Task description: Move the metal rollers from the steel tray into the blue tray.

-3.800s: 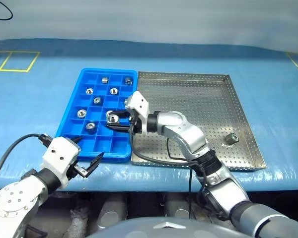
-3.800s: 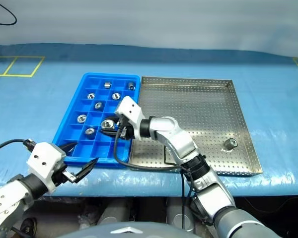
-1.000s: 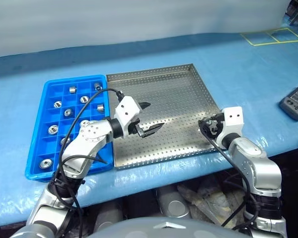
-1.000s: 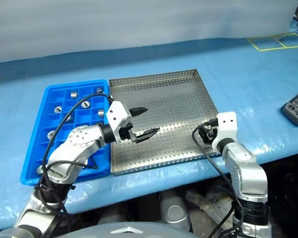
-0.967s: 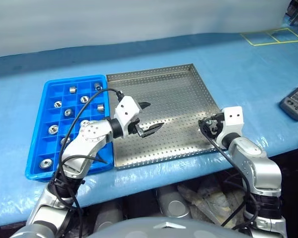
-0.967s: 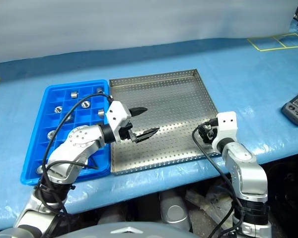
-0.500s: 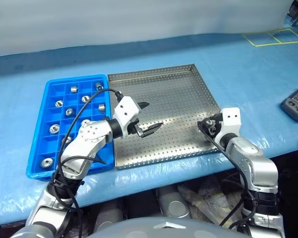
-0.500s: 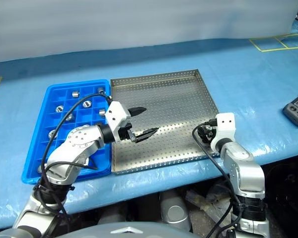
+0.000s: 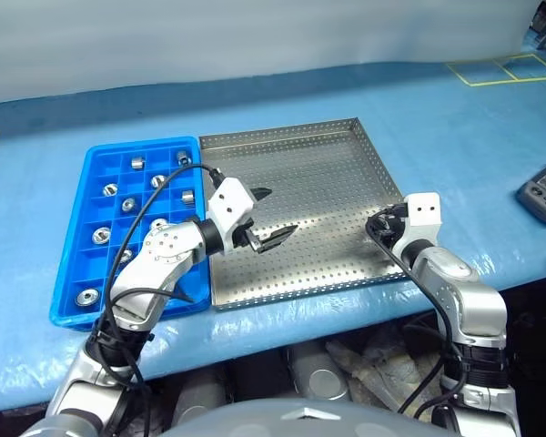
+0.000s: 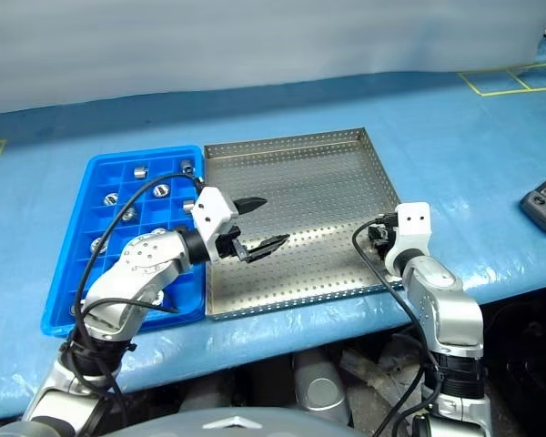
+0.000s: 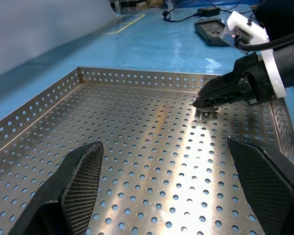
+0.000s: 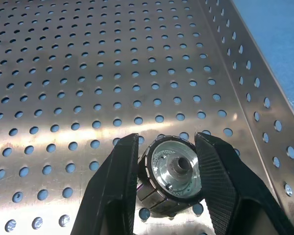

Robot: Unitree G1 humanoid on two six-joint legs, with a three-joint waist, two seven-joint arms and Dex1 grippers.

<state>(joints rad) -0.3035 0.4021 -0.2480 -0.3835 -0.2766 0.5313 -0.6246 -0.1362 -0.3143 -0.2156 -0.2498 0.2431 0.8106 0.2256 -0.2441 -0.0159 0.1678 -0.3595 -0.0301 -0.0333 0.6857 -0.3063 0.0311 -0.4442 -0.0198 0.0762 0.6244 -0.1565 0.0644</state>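
The steel tray sits at the middle of the blue-covered desk, with the blue tray touching its rim at 9 o'clock. Seen from the head camera, the right tool is down at the steel tray's 4 o'clock corner, just inside the rim, and its two black fingers are pressed against the sides of one metal roller, gripping it; the roller's end face with its central hole faces the wrist camera, and whether it is touching the perforated floor cannot be told. The left tool hangs over the steel tray's floor near its 8 o'clock side, its fingers spread wide apart with nothing between them, pointing toward 3 o'clock. The other metal rollers lie one to a compartment in the blue tray, several in the far rows and one near the 7 o'clock corner. A dark handheld device lies on the desk at 3 o'clock, well apart from both trays.
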